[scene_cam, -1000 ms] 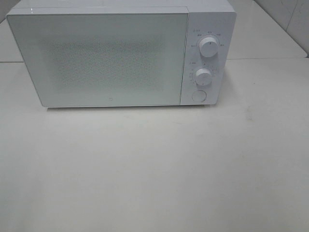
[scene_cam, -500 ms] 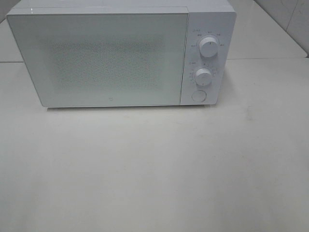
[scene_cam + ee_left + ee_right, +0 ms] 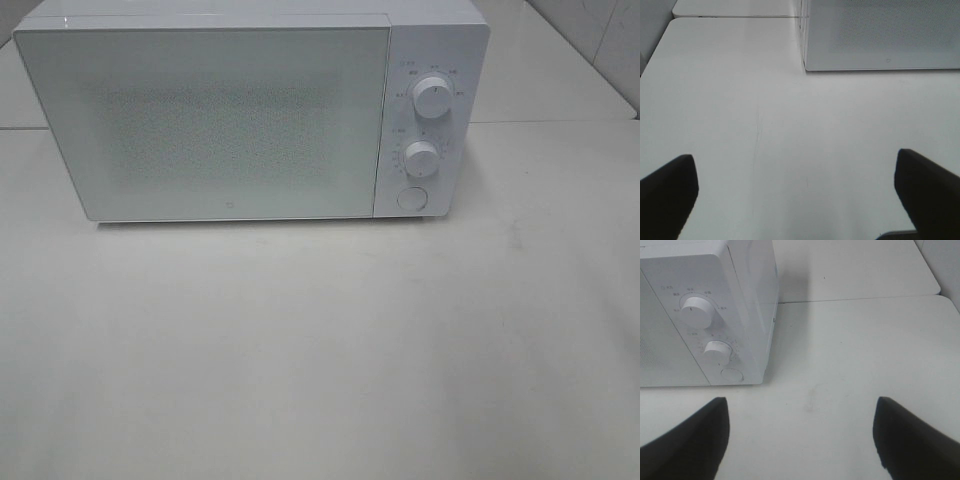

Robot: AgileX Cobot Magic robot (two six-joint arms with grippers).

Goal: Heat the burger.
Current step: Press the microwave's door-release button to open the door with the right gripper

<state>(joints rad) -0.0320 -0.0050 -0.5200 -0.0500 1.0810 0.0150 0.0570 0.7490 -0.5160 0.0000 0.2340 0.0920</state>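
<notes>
The burger is out of view in every frame. A white microwave point(image 3: 250, 110) stands at the back of the table with its door shut; two round dials point(image 3: 431, 96) and a round button point(image 3: 411, 198) sit on its right panel. In the left wrist view my left gripper point(image 3: 800, 195) is open over bare table, the microwave's lower left corner point(image 3: 880, 35) ahead of it. In the right wrist view my right gripper point(image 3: 802, 435) is open over bare table, near the microwave's control panel point(image 3: 705, 330). Neither gripper appears in the exterior high view.
The white table point(image 3: 320, 350) spreads in front of the microwave. A second table surface point(image 3: 540, 70) lies behind at the right, with a seam between them. A tiled wall point(image 3: 610, 40) rises at the far right.
</notes>
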